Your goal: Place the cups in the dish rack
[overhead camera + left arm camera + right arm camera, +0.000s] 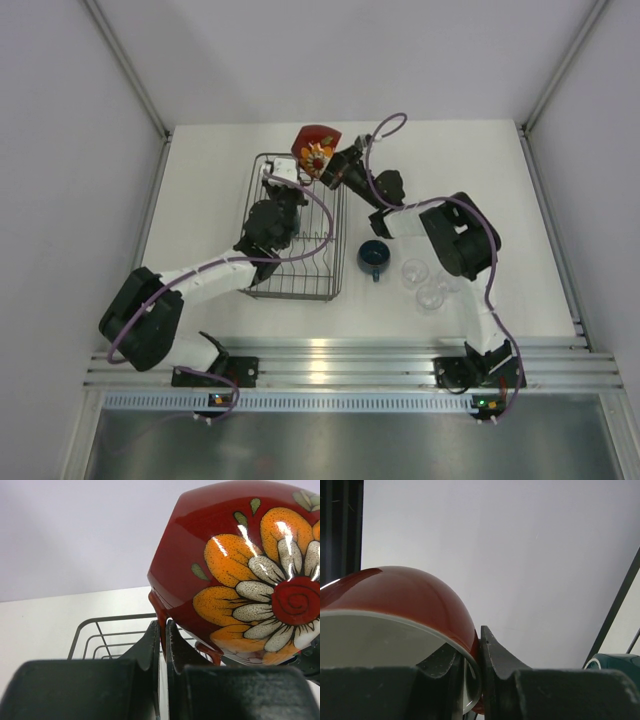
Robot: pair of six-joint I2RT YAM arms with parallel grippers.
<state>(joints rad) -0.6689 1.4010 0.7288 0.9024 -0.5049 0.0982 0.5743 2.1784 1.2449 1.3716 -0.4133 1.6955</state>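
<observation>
We're clamping the red cup (pixel 316 141) by its rim in the right pincer (pixel 333 163) (left pincer (pixel 161 632) is sitting shut). It's hanging right at the dish rack's (pixel 290 296) far right corner.

It looks like a robotics lab test cell: a white counter (pixel 210 170) boxed in by plain white panels (pixel 70 150) on aluminium posts (pixel 125 65), the left arm (pixel 200 275) and right arm (pixel 455 235) bolted to a metal rail (pixel 340 365).

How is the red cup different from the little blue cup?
The red cup is bigger and has orange flowers painted on it; the blue cup is small and plain. The red cup is tilted in the air, pinched by the right gripper; the blue cup stands upright on the table, untouched. Neither sits in the rack yet.
</observation>
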